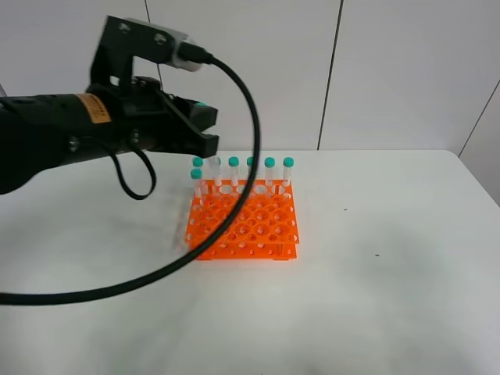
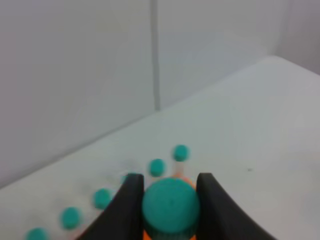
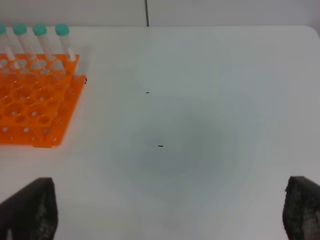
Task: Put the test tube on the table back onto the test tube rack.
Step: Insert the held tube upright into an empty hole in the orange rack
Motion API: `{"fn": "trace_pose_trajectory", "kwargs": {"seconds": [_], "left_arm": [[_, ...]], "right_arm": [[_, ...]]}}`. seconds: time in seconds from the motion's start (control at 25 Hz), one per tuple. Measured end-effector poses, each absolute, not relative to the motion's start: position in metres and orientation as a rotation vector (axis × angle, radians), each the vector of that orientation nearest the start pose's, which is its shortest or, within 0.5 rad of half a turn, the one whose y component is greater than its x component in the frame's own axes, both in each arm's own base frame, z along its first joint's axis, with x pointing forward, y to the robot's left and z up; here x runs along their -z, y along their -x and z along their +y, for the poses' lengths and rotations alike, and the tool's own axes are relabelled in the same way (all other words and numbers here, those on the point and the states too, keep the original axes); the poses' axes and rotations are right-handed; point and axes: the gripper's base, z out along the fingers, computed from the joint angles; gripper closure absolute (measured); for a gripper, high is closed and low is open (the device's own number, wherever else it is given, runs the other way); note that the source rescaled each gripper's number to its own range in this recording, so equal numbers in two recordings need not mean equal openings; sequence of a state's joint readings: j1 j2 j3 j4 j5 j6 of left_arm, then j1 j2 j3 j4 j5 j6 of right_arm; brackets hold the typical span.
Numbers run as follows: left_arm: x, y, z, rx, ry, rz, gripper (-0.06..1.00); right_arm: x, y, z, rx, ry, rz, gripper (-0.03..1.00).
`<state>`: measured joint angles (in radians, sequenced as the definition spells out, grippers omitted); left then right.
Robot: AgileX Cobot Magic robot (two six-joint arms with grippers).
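My left gripper [image 1: 205, 127] is shut on the test tube; its teal cap [image 2: 170, 205] sits between the two black fingers, and a sliver of it [image 1: 201, 105] shows in the high view. The gripper hovers above the back left corner of the orange test tube rack [image 1: 246, 223]. Several identical capped tubes [image 1: 269, 173] stand in the rack's back row and also show in the left wrist view [image 2: 156, 167]. My right gripper [image 3: 165, 212] is open and empty over the white table [image 3: 200, 125], to the right of the rack [image 3: 30, 105].
The left arm's black cable [image 1: 250, 156] loops in front of the rack in the high view. A white panelled wall [image 1: 391, 70] stands behind the table [image 1: 375, 297]. Small dark specks [image 3: 160, 146] lie on the table.
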<state>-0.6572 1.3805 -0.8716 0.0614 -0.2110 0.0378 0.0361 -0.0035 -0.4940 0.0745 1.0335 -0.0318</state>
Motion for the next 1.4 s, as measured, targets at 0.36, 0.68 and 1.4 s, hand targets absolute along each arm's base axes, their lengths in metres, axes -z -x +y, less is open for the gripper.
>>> {"fn": "trace_pose_trajectory", "kwargs": {"seconds": [0.36, 0.68, 1.4], "left_arm": [[-0.279, -0.301, -0.223, 0.378, -0.688, 1.763, 0.94], [-0.242, -0.338, -0.201, 0.309, -0.604, 1.815, 0.94], [-0.214, -0.355, -0.193, 0.29, -0.588, 1.83, 0.94]], "right_arm": [[-0.278, 0.004, 0.006, -0.091, 0.071, 2.017, -0.03], [-0.278, 0.004, 0.006, -0.091, 0.071, 2.017, -0.03], [-0.278, 0.004, 0.006, -0.091, 0.071, 2.017, -0.03]]}}
